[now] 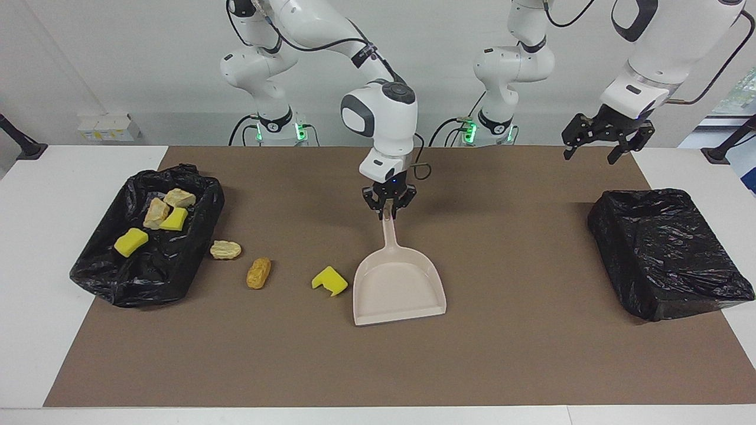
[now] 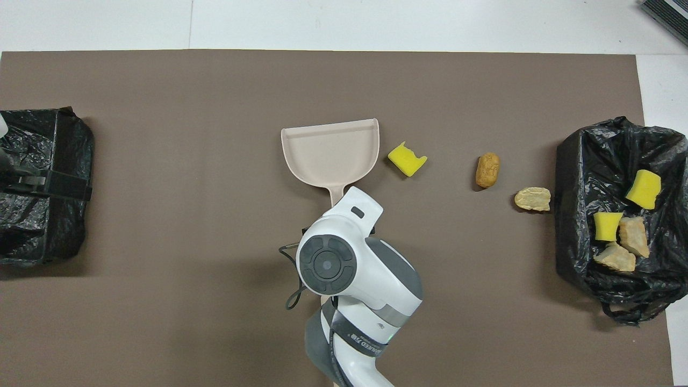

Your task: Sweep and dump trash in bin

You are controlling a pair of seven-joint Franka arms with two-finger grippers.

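My right gripper (image 1: 388, 211) is shut on the handle of the beige dustpan (image 1: 398, 288), whose empty pan (image 2: 330, 155) rests on the brown mat with its mouth pointing away from the robots. Loose trash lies on the mat beside it toward the right arm's end: a yellow sponge chunk (image 1: 329, 281) (image 2: 407, 160), an orange lump (image 1: 258, 273) (image 2: 487, 170) and a tan lump (image 1: 225, 249) (image 2: 532, 199). The bin (image 1: 198, 236) (image 2: 572, 226), lined with a black bag, holds several more pieces (image 2: 608, 226). My left gripper (image 1: 605, 140) hangs open and holds nothing. In the overhead view the right arm hides its own gripper.
A second black-bagged bin (image 1: 667, 254) (image 2: 54, 140) stands at the left arm's end of the table, below the waiting left gripper (image 2: 51, 185). The brown mat (image 1: 502, 366) covers most of the white table.
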